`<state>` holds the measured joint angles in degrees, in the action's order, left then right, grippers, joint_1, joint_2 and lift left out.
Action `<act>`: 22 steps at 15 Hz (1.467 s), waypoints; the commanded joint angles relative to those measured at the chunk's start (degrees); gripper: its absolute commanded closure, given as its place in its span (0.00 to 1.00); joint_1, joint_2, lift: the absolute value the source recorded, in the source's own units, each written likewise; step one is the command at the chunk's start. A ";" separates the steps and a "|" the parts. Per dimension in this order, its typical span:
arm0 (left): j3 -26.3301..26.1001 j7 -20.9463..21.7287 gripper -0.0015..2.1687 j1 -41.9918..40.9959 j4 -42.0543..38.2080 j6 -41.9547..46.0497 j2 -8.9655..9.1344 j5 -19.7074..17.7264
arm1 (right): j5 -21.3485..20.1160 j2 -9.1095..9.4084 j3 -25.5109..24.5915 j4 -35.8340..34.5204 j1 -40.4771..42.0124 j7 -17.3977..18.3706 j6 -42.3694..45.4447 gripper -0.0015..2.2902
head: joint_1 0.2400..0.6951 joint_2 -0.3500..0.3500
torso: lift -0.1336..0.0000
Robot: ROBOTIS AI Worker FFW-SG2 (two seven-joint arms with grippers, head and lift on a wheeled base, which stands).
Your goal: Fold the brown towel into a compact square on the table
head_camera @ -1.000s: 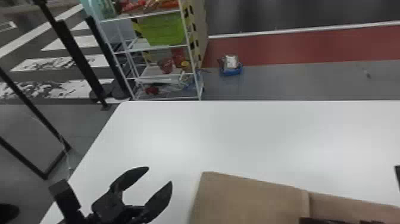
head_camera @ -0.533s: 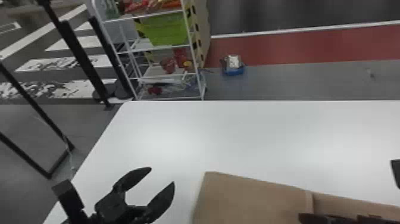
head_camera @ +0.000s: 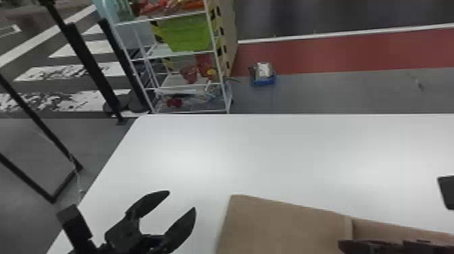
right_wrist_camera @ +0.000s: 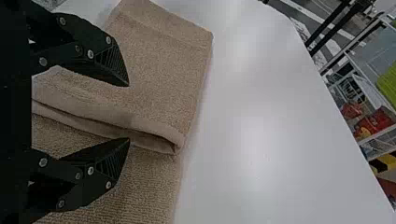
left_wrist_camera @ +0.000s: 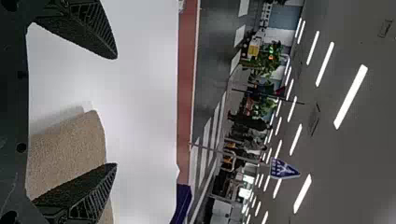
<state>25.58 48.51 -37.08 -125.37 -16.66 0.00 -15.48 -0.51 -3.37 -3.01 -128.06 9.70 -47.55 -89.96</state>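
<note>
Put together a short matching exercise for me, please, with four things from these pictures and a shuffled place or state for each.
Things:
1. left gripper
2. brown towel
3. green container
4. right gripper

Places or states:
A. on the white rack beyond the table
B. open, above the towel's folded edge
C. open, left of the towel in the head view
D. partly folded, lying on the table

Pairs: 1-C, 2-D, 3-A, 4-B

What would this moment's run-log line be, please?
brown cloth towel: partly folded, on white table | left black gripper: open | right black gripper: open over towel
</note>
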 commanded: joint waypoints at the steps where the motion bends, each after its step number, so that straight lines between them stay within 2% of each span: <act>1: 0.00 0.09 0.03 -0.01 0.04 0.17 0.15 -0.08 | -1.42 -0.06 2.22 0.70 -0.29 0.00 -0.12 0.24 | 1.00 0.86 | 0.07; 4: 0.35 0.26 0.03 -0.01 0.04 0.00 0.15 -0.16 | -2.74 -0.06 4.15 1.14 -0.99 0.00 -0.12 0.24 | 1.00 0.89 | 0.07; 8: 0.53 0.26 0.03 -0.01 0.04 0.17 0.15 -0.51 | -3.18 -0.06 4.42 1.32 -1.08 -0.09 -0.12 0.36 | 1.00 0.91 | 0.07; 10: 0.53 0.35 0.03 -0.01 0.04 0.17 0.15 -0.51 | -3.18 -0.15 4.24 1.49 -1.08 -0.88 -0.12 0.35 | 1.00 0.92 | 0.07; 12: 0.53 0.35 0.03 -0.01 0.04 0.17 0.15 -0.51 | -2.74 -0.15 3.10 0.79 -1.08 -2.02 -0.12 0.21 | 1.00 0.92 | 0.07; 15: 0.53 0.26 0.03 0.08 0.04 0.00 0.15 -0.51 | -2.92 -1.20 2.48 0.53 -1.17 -3.34 -0.12 0.21 | 1.00 0.91 | 0.07; 19: 0.53 0.26 0.03 0.08 0.04 0.00 0.15 -0.51 | -3.79 -2.43 4.15 1.14 -1.87 -3.43 -0.12 0.21 | 1.00 0.89 | 0.07; 22: 0.53 0.26 0.03 0.08 -0.05 0.00 0.15 -0.51 | -5.29 -2.52 6.00 2.11 -2.84 -4.22 -0.12 0.21 | 1.00 0.89 | 0.07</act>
<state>26.10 48.78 -37.00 -125.33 -16.66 0.00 -16.00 -5.02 -5.82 2.07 -126.33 7.31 -51.44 -89.96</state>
